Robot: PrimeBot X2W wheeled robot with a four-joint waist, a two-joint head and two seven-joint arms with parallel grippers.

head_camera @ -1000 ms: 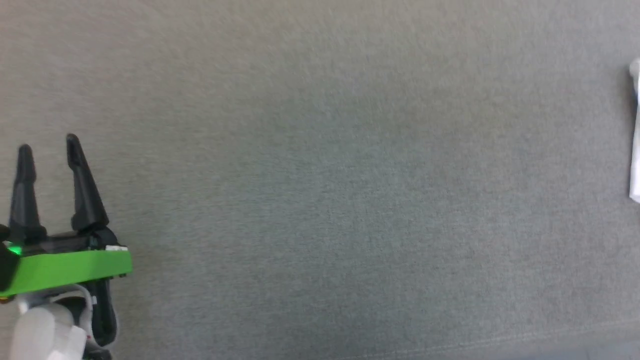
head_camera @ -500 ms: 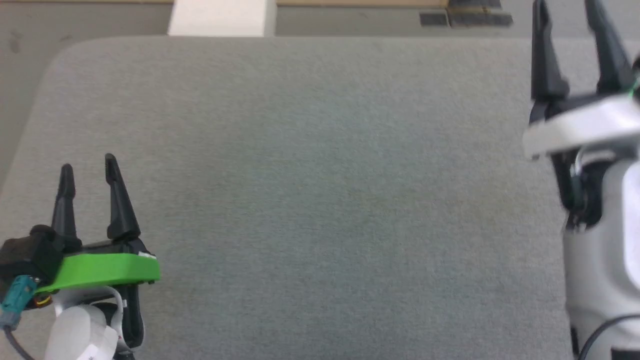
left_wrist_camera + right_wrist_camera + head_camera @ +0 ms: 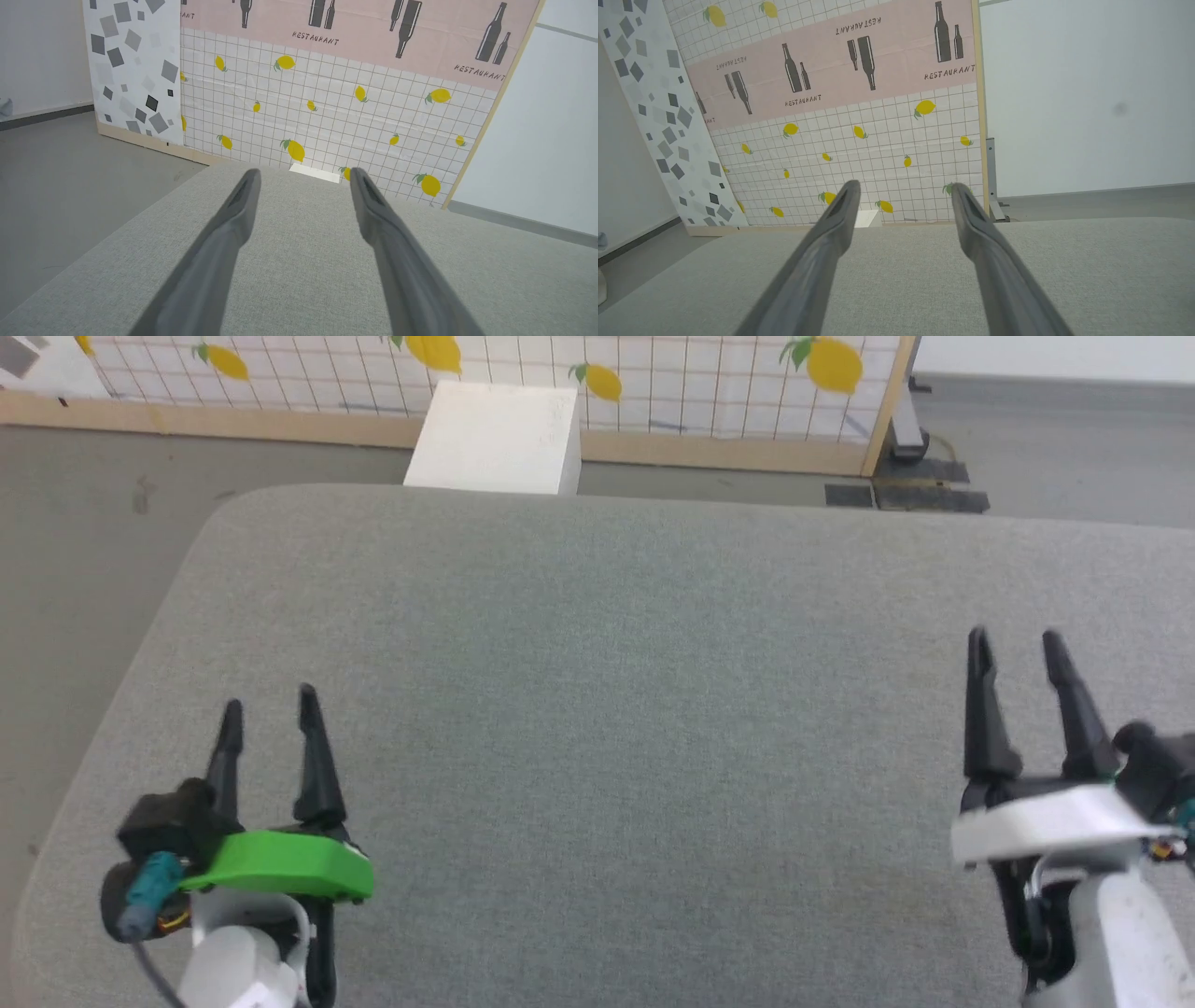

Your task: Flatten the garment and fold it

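The garment is out of view. My left gripper hovers over the near left part of the grey fabric table, fingers apart and empty. Over the near right part, my right gripper is open too, holding nothing. The left wrist view looks along its two spread fingers across bare grey cloth. In the right wrist view the fingers also stand wide apart above the same surface.
A rigid white box stands on the floor just beyond the table's far edge. Behind it runs a partition with lemon-print tiles. The table's rounded left corner drops to grey floor.
The head camera has tilted up, bringing the table's far edge, the box and the partition into view. The right gripper now sits lower in the head view; both grippers stay open.
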